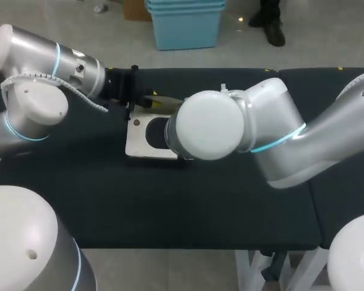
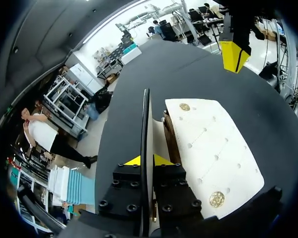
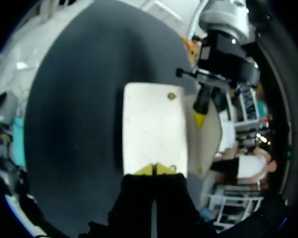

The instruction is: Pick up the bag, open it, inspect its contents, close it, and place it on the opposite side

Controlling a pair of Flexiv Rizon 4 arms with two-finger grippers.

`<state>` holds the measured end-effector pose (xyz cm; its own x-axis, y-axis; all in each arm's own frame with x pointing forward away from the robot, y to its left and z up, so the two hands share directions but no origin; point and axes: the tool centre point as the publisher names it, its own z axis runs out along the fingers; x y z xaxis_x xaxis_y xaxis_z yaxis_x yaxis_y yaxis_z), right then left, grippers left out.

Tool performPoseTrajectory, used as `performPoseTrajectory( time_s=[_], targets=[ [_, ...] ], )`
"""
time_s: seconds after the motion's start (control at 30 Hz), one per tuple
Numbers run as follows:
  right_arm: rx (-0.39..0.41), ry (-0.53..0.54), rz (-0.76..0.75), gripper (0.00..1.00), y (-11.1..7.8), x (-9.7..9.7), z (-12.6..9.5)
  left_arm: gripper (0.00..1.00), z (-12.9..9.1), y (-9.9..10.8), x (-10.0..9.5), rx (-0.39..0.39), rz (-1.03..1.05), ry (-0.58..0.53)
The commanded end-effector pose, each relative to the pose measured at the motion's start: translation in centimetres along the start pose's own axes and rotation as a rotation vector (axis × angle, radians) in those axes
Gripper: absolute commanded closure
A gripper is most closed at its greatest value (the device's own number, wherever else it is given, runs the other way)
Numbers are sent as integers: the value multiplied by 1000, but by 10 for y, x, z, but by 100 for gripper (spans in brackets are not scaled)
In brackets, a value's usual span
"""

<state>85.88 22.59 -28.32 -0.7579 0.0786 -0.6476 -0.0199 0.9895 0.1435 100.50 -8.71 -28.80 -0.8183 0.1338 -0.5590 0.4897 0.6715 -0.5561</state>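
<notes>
A flat white bag (image 1: 139, 142) with brass snaps lies on the black table. Its flap (image 2: 146, 129) stands lifted and is seen edge-on between the yellow tips of my left gripper (image 2: 146, 159), which is shut on it at the bag's far side (image 1: 147, 100). In the right wrist view the white panel (image 3: 154, 126) lies ahead of my right gripper (image 3: 154, 169). Its tips are pressed together over the bag's near edge, with nothing seen between them. In the head view my right arm's big joint (image 1: 209, 124) hides that gripper.
The black tabletop (image 1: 188, 206) stretches bare around the bag to the front edge. A seam splits off a second table section at the right (image 1: 346, 200). My right arm's big joint hangs over the bag's right part.
</notes>
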Motion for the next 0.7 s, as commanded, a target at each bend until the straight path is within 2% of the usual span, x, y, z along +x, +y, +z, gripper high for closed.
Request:
performPoseTrajectory(
  time_s=[0.03,0.37,0.57,0.63,0.7],
  targets=[
    [-2,-16,-9,100,7,10,12,100,11,12,6,34,20,-46],
    [10,-7,-5,100,7,30,20,100,19,38,1,50,47,-84],
    [9,21,4,67,4,43,37,100,24,43,-8,72,55,-64],
    [10,28,1,60,4,45,44,100,27,43,-10,80,64,-54],
    [-7,33,2,58,5,47,49,100,30,43,-12,81,68,-46]
  ],
)
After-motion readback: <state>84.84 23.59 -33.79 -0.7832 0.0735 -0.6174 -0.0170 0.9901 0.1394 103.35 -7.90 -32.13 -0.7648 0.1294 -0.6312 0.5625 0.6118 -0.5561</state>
